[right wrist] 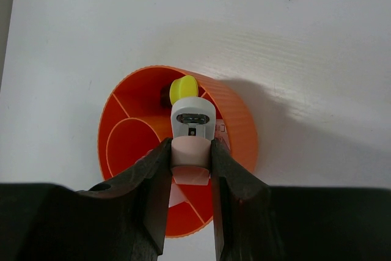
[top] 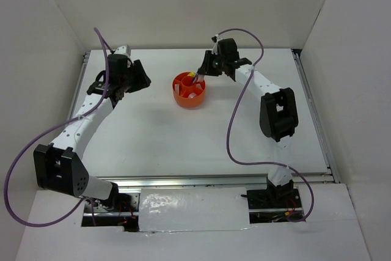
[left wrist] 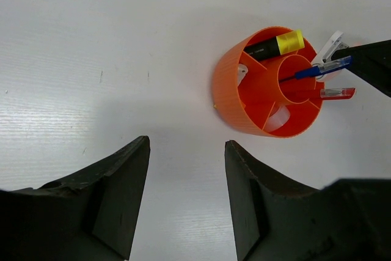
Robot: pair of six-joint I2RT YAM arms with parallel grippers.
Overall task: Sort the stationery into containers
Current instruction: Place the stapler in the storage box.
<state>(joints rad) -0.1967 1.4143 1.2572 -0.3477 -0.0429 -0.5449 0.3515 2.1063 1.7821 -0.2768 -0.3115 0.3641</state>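
Pink-white piece [right wrist: 192, 134] held over orange organizer [right wrist: 244, 136]
Clamped in the right jaws above a compartment, likely for dropping; the left jaws are spread wide, empty.

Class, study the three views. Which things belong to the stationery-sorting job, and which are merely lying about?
Belong to the job:
orange organizer; pink-white piece, clamped in the right gripper above it; blue pen in the central cup; yellow-capped marker in an outer compartment; red pen at the rim.

Just there:
purple cables; shiny sheet at the near edge.
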